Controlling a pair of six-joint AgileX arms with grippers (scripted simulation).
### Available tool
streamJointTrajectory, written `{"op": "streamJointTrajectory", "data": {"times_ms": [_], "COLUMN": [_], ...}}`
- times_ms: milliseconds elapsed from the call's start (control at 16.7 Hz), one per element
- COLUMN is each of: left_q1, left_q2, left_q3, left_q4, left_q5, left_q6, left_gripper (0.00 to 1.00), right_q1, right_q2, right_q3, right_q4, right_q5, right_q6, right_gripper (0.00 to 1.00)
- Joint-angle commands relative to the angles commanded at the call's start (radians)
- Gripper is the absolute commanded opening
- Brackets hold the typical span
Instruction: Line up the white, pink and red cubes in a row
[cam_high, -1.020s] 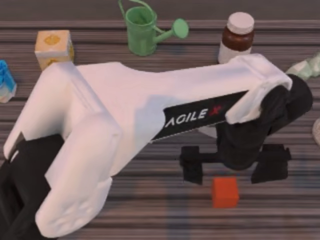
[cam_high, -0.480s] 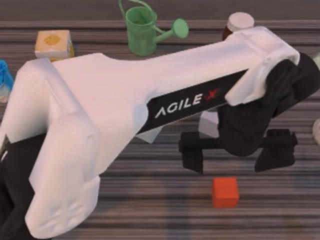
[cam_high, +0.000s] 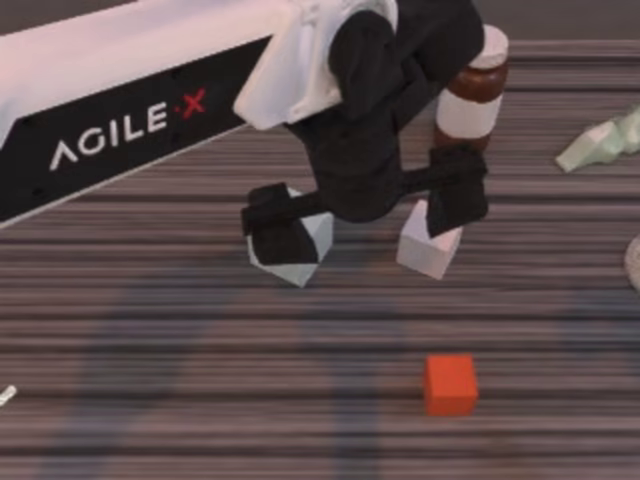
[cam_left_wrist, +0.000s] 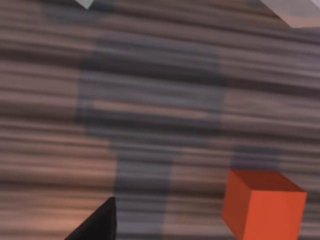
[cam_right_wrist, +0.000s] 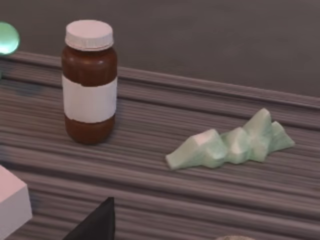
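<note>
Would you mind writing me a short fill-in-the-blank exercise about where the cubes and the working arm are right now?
1. The left gripper hangs above the gap between the white cube and the ____ cube.
2. The red cube sits alone, nearer the top view's ____ edge than the other two cubes.
3. Behind the pink cube stands a brown jar with a ____ lid.

Missing words: pink; bottom; white

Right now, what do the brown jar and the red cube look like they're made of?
The brown jar looks like glossy glass or plastic, going by the soft sheen on its dark body, with a matte white cap and a plain paper-like label. The red cube looks like solid matte plastic or painted wood: flat colour, no shine.
</note>
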Motion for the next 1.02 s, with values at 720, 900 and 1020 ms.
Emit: {"op": "streamJointTrajectory", "data": {"times_ms": [720, 900, 1020], "left_q1": [0.568, 0.677, 0.738], "left_q2": [-1.286, -1.538, -1.677], "left_q3": [-1.161, -1.397, -1.521], "left_q4": [0.665, 0.822, 0.917], "left_q5": [0.007, 0.017, 0.024], "left_q6": [0.499, 0.659, 0.757], "left_gripper": [1.00, 1.00, 1.00], "right_q1": [0.253, 0.309, 0.339], "right_q2": [1.365, 1.631, 1.769], "right_q3": [1.155, 1.396, 1.536], "right_q4": [-0.746, -0.901, -0.981], "right_q5": [0.009, 0.009, 0.009], "right_q6": [-0.317, -0.385, -0.421], "right_gripper": [1.00, 1.00, 1.00]}}
